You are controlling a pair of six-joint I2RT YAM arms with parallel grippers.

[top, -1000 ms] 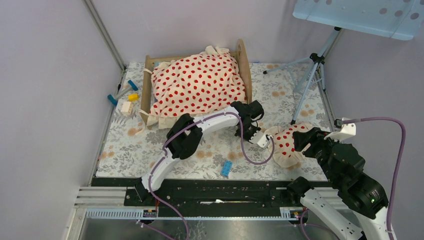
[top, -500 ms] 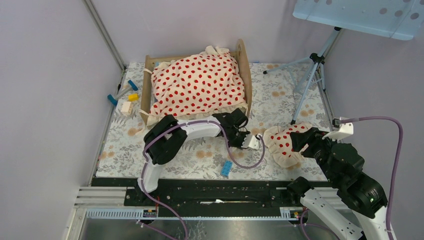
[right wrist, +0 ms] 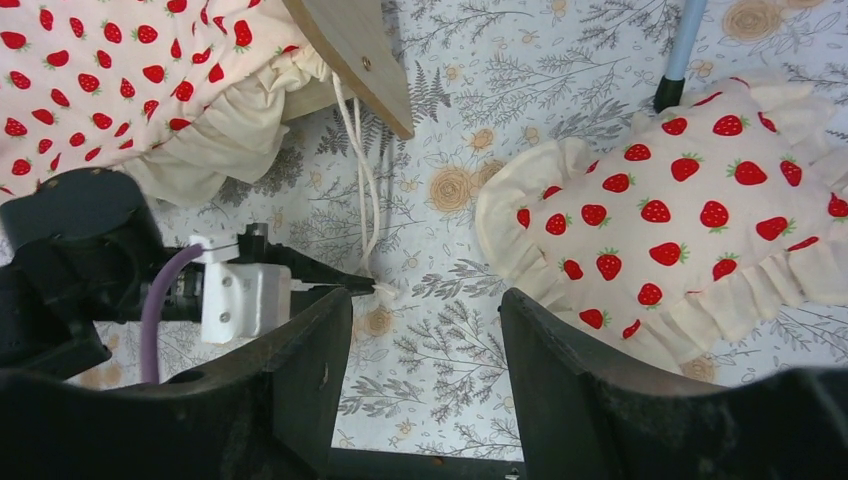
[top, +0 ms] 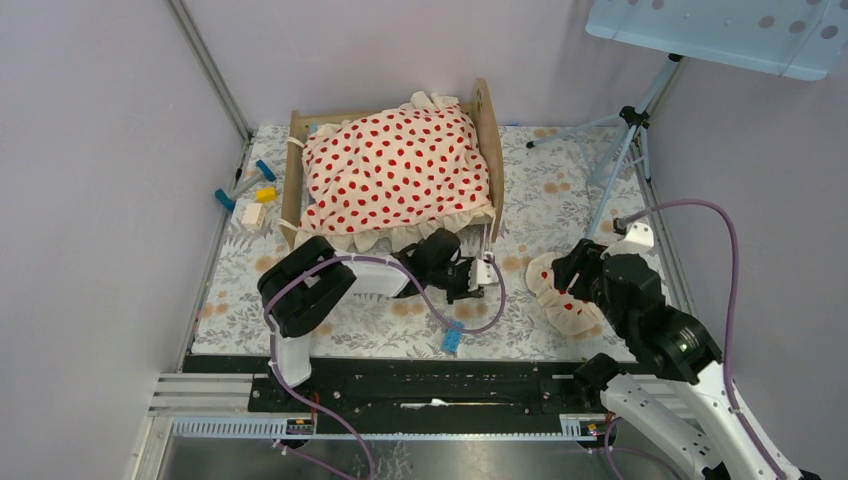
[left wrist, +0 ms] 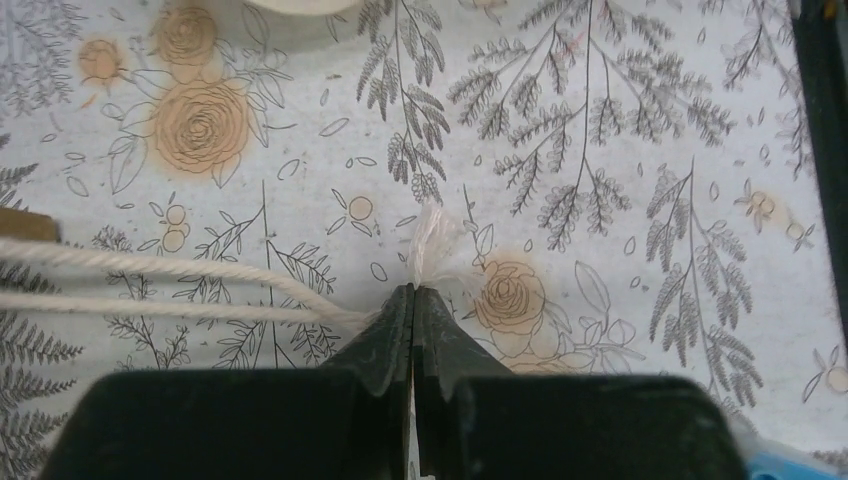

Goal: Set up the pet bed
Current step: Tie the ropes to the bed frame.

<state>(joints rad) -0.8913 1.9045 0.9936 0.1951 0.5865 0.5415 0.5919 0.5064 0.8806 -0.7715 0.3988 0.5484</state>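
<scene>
There are two pincers, left (left wrist: 413,296) and right (right wrist: 425,330). One bed (top: 486,130) carries one blanket (top: 395,170). One pillow (right wrist: 680,220) lies under the right pincer. Two strings (left wrist: 150,266) meet at the left pincer. One blue brick (top: 453,337) sits near it, and two small blocks (top: 266,194) and a blue-ended toy lie far to its left. One tripod (top: 628,130) stands beyond the right pincer.
</scene>
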